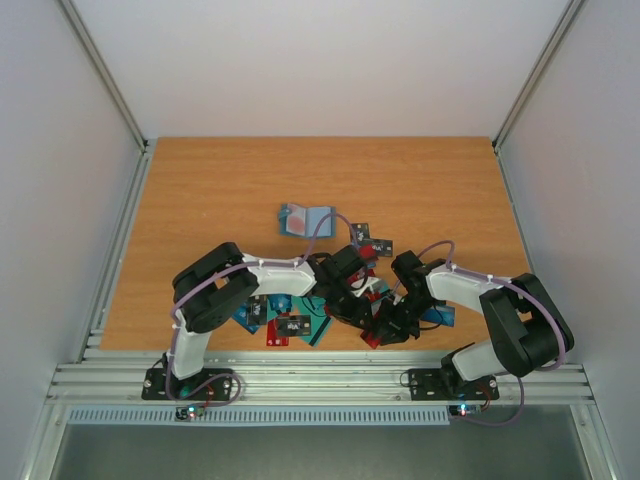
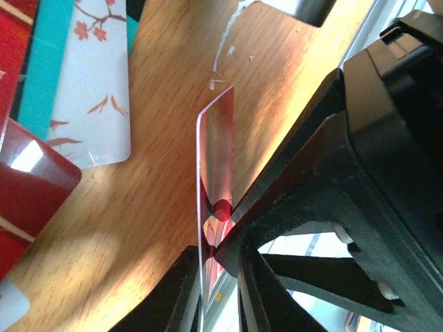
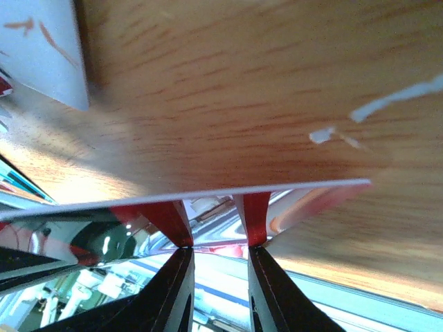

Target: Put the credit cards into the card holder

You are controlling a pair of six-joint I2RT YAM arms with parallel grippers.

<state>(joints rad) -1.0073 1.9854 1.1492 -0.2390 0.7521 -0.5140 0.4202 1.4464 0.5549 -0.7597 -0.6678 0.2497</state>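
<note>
The card holder (image 1: 303,218) lies open on the table behind both arms, a pale pink card face showing in it. Credit cards (image 1: 285,322) in red, teal and black lie spread near the front edge. My left gripper (image 1: 352,300) (image 2: 211,256) is closing on a glossy red card (image 2: 216,159), seen edge-on and standing on its edge on the wood. My right gripper (image 1: 388,325) (image 3: 218,249) meets the same red card (image 3: 214,221) from the side. Its two fingertips (image 3: 181,252) rest against the card's face, slightly apart, with nothing between them.
A white card with red blossoms (image 2: 93,83) and a dark red card (image 2: 31,187) lie just left of the standing card. Two more dark cards (image 1: 375,243) sit right of the holder. The metal rail (image 1: 320,378) runs along the front edge, close to both grippers.
</note>
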